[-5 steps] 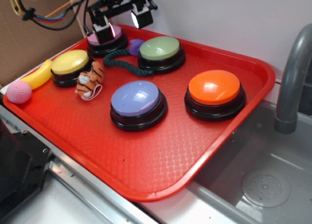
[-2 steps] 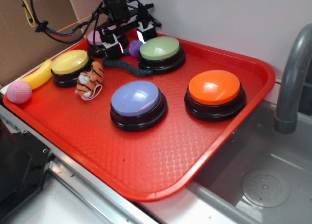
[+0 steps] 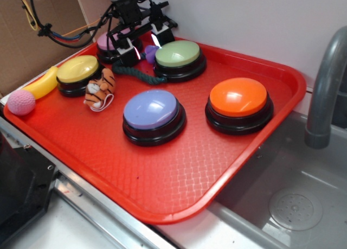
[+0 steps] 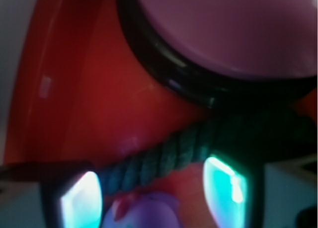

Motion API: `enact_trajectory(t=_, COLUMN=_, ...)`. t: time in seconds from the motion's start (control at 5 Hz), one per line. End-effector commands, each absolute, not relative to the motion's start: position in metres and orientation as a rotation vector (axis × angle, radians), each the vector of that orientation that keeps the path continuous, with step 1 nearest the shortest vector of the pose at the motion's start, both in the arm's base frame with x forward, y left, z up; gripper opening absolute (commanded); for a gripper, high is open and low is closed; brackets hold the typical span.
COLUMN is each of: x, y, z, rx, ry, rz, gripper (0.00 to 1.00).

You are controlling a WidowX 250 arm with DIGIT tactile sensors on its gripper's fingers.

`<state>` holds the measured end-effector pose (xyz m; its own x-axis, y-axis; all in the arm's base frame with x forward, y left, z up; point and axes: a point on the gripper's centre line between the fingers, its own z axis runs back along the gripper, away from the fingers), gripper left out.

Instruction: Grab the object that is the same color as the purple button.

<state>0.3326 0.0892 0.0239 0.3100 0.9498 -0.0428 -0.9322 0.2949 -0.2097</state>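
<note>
Lowered since before, end effector (image 3: pixel 142 48) straddles the knob (image 3: pixel 150 53), fingers wide; tray (image 3: pixel 179 167) holds five buttons.

Knob (image 3: pixel 150 53): small, rounded, violet-purple, fixed to one end of a dark green twisted rope (image 3: pixel 135 72). It lies on the red tray (image 3: pixel 179 167) at the back, just beside the left edge of the green button (image 3: pixel 178 53) and right of the mauve-pink button (image 3: pixel 108 42). In the wrist view the knob (image 4: pixel 144 210) sits at the bottom edge, blurred, with the rope (image 4: pixel 164 158) running across just above it and close under the pink button's black base.

Purple button (image 3: pixel 152 110): large lavender dome on a black round base, upright, near the tray's middle, well apart from the knob.
</note>
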Motion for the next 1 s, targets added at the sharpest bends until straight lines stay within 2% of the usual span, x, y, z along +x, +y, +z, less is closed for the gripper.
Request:
enact_trajectory(t=0.0, x=0.328, y=0.102, z=0.038, rx=-0.220, ry=-0.159, rz=1.262, gripper=0.00)
enact_trajectory(t=0.4, x=0.322, y=0.098, z=0.047, rx=-0.204, ry=-0.181, rz=1.253, gripper=0.00)
enact_trajectory(t=0.6, x=0.304, y=0.088, z=0.078, rx=-0.135, ry=-0.187, rz=1.111, gripper=0.00)
enact_trajectory(t=0.8, x=0.281, y=0.083, z=0.109, rx=-0.093, ry=-0.113, rz=0.868, gripper=0.00)
